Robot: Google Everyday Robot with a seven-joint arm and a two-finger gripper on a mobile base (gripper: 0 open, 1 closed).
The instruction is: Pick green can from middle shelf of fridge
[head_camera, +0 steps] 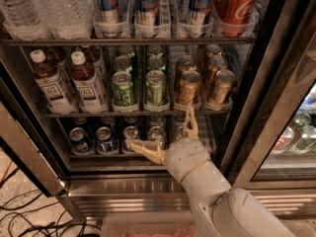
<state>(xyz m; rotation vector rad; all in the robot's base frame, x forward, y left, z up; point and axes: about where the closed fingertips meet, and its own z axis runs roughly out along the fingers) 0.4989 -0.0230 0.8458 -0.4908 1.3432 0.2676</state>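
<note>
The fridge [148, 187] stands open in front of me. On its middle shelf [64, 114] two lanes of green cans stand side by side, the front ones being a left can [122, 89] and a right can [155, 88], with more behind them. My gripper [159, 128] is open wide, just below the shelf's front rail and under the right green can. One finger [143, 150] points left in front of the bottom shelf's cans. The other finger [191, 123] points up and reaches the rail below the gold cans. It holds nothing.
Gold-bronze cans [189, 87] stand right of the green ones and two tea bottles [52, 85] left. Blue Pepsi cans [80, 140] stand at the left of the bottom shelf. Above are water bottles [64, 9], tall blue cans [147, 4] and a red can [236, 6]. A metal door frame [276, 107] stands at right.
</note>
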